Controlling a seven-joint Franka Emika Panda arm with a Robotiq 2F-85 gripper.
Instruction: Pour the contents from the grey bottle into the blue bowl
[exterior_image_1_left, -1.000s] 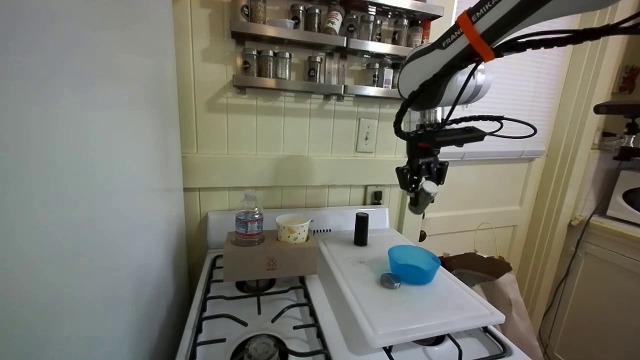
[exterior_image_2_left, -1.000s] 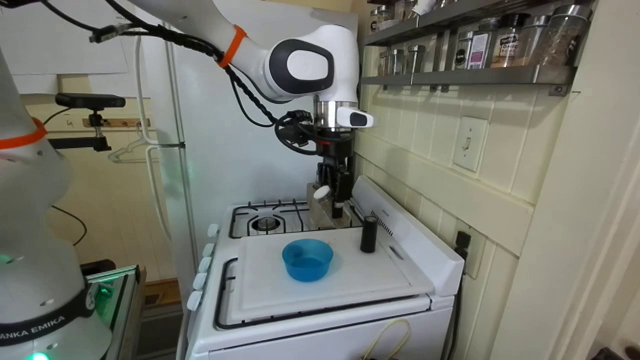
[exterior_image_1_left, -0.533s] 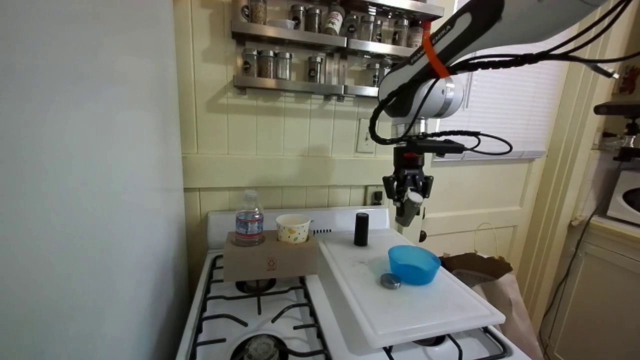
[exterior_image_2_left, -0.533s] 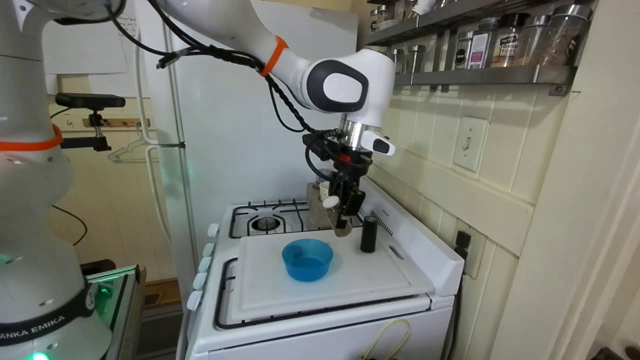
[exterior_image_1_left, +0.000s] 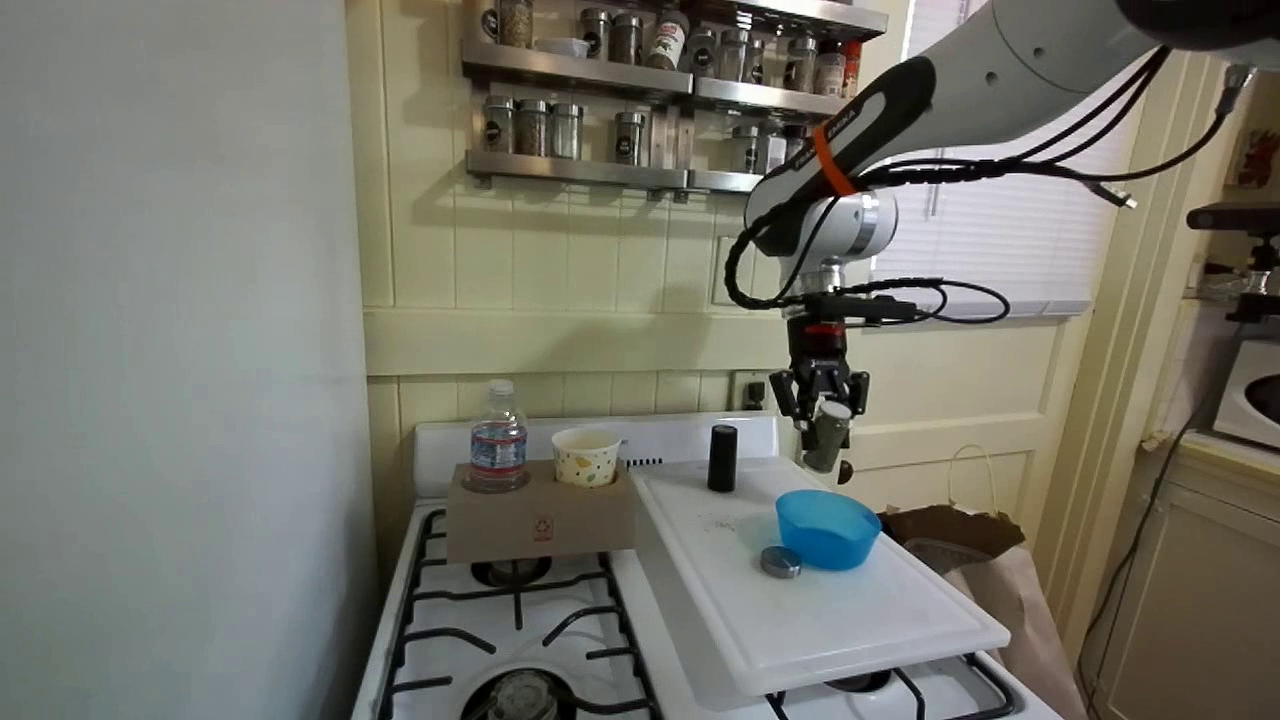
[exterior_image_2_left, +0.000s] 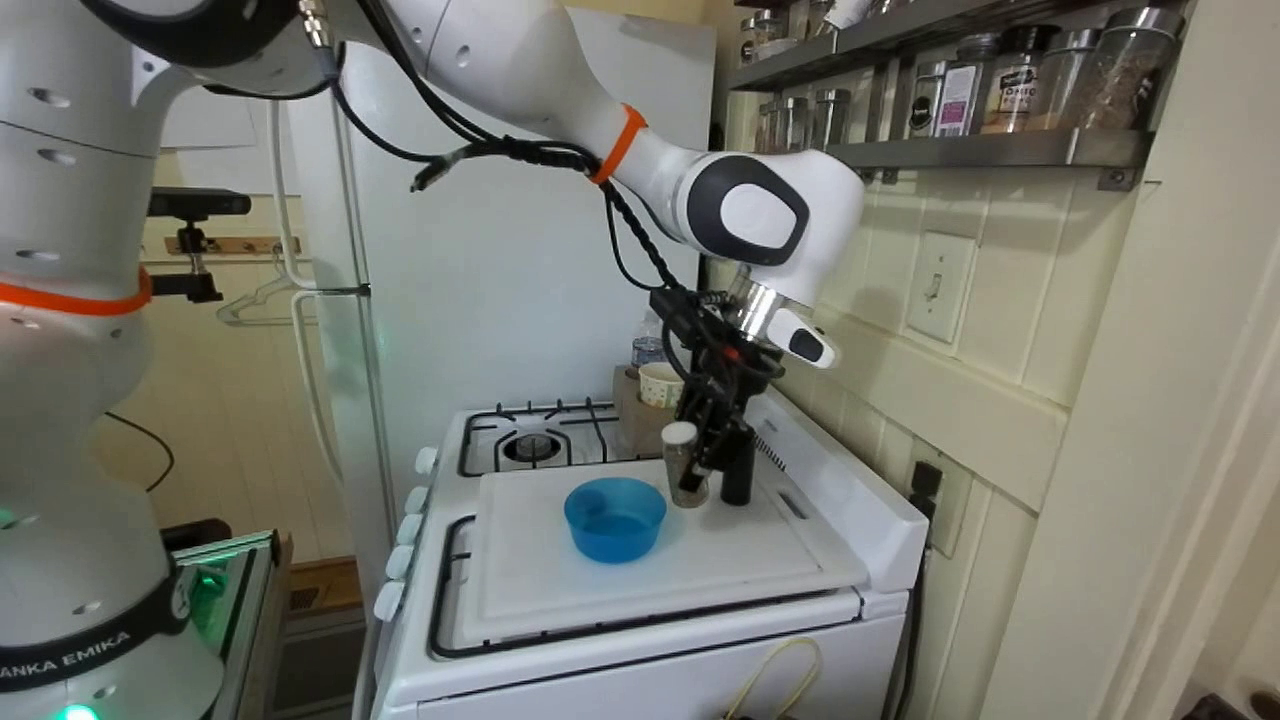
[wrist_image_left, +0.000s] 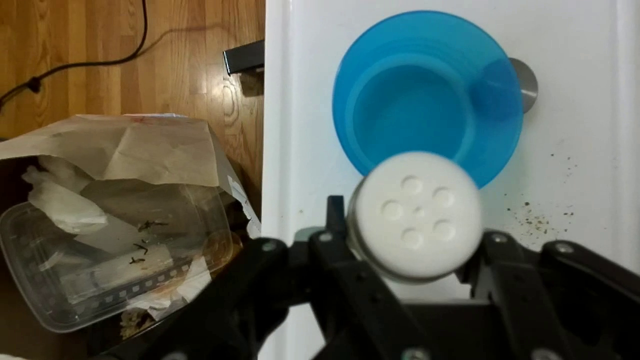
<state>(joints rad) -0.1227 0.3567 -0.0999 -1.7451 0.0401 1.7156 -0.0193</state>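
my jaws look matt black. the grey bottle (exterior_image_2_left: 682, 465) has smooth sides, glass or clear plastic, i cannot tell which, with matt white plastic on top. i see the blue bowl (wrist_image_left: 410, 105) as smooth translucent plastic and the white board (wrist_image_left: 310, 75) as smooth too. the shelves (exterior_image_1_left: 575, 170) are brushed metal, the box (exterior_image_1_left: 490, 530) matt cardboard, the bag (wrist_image_left: 130, 150) creased paper, the floor (wrist_image_left: 100, 90) glossy wood.

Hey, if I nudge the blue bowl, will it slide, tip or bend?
The blue bowl would probably slide rather than tip, being low and wide on a smooth white board. Its translucent wall suggests plastic, so likely light, perhaps slightly bendy. Pushed at the grey disc beside it, it might shift that.
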